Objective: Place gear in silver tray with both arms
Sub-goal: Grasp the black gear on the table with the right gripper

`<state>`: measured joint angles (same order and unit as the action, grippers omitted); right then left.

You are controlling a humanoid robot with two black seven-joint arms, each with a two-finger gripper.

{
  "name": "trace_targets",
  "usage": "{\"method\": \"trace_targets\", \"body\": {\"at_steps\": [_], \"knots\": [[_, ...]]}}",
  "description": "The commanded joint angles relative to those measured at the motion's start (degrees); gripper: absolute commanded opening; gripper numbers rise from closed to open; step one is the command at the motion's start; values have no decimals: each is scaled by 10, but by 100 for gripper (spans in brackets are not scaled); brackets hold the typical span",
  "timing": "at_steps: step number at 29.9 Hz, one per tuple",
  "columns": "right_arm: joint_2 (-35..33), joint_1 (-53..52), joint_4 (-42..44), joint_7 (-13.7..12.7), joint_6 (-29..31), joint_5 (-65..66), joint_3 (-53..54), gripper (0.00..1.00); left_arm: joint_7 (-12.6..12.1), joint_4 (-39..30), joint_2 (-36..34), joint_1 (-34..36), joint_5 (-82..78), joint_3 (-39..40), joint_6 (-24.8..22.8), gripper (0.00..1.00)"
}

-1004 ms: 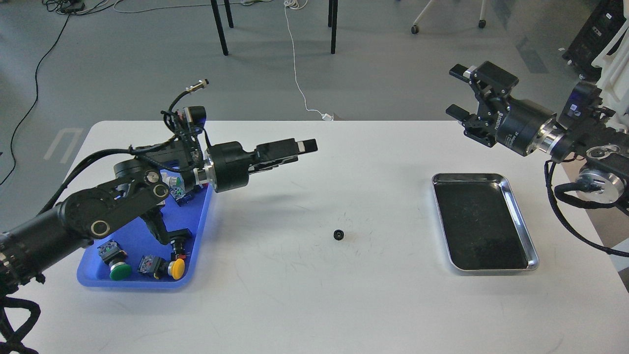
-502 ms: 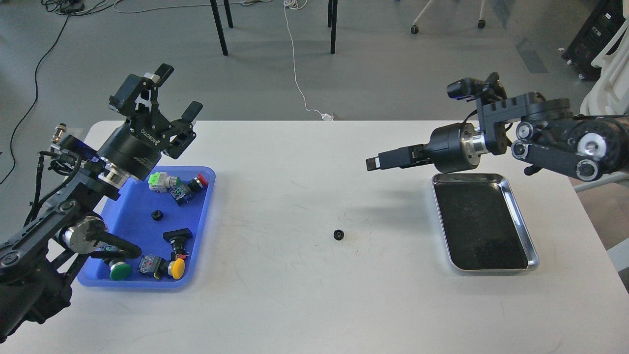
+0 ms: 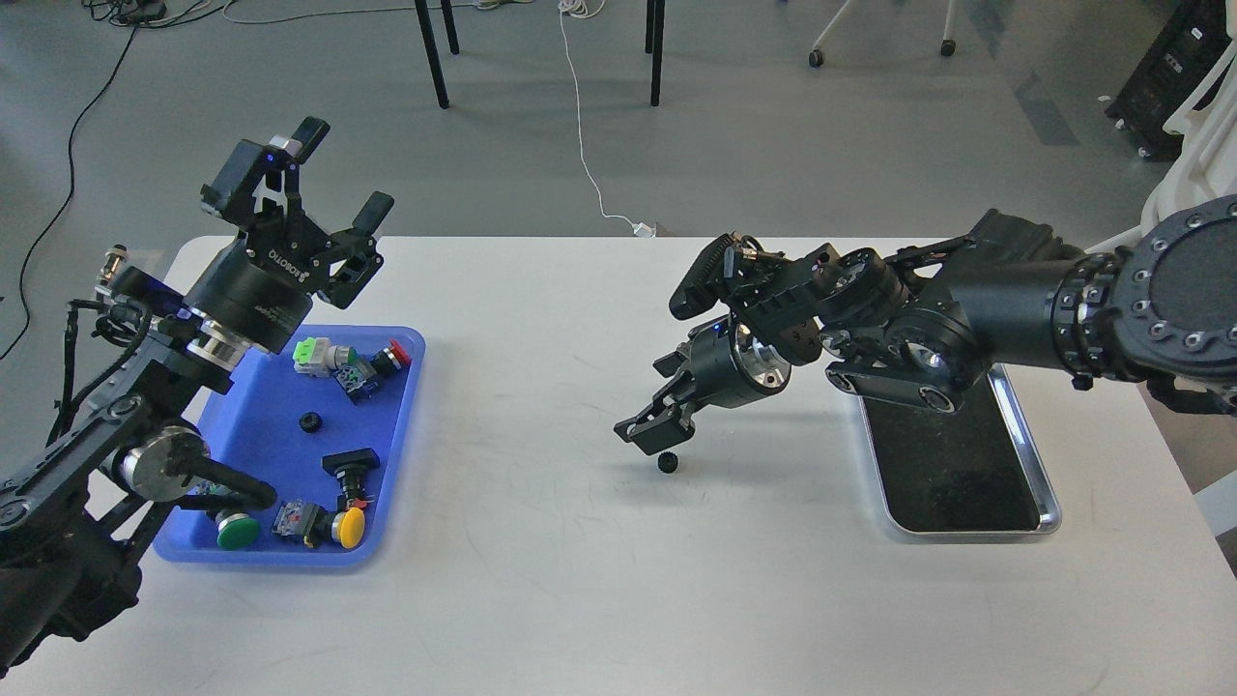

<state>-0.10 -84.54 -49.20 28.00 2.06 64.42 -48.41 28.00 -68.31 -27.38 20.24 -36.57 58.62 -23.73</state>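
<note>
A small black gear point(image 3: 667, 462) lies on the white table near the middle. My right gripper point(image 3: 651, 400) hangs just above and slightly left of it, tilted down. Its fingers are apart and hold nothing, and its lower fingertip is close to the gear. The silver tray point(image 3: 1047, 499) lies at the right, its far part hidden behind my right arm. My left gripper point(image 3: 342, 170) is open and empty, raised above the far left corner of the table.
A blue plastic tray point(image 3: 404, 425) at the left holds several push buttons and another small black gear point(image 3: 309, 422). Chair legs and cables lie on the floor beyond the table's far edge.
My right arm has swung from above the silver tray down and left to the gear, gripper now pointing down. My left arm pulled back from the table's middle and stays raised over the blue tray.
</note>
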Motion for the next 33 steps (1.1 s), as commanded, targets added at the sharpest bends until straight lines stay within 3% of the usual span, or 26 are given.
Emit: {"method": "trace_targets", "body": {"at_steps": [1,12,21,24,27,33], "knots": [[1,13,2,0,-3,-1,-5,96,0,-6,0,-10,-1,4,-1,98],[1,54,1,0,-28,-5,-10,92,0,-6,3,-17,-1,7,-1,98],[1,63,2,0,-28,-4,-14,77,0,-7,3,-23,-1,12,-1,98],[1,66,3,0,-29,-4,-21,61,0,-7,4,-27,-1,13,-1,98],[1,66,3,0,-32,-4,-21,57,0,-7,4,-32,-2,14,0,98],[1,67,3,0,-32,-4,-24,37,0,-7,4,-35,-2,21,0,98]]}}
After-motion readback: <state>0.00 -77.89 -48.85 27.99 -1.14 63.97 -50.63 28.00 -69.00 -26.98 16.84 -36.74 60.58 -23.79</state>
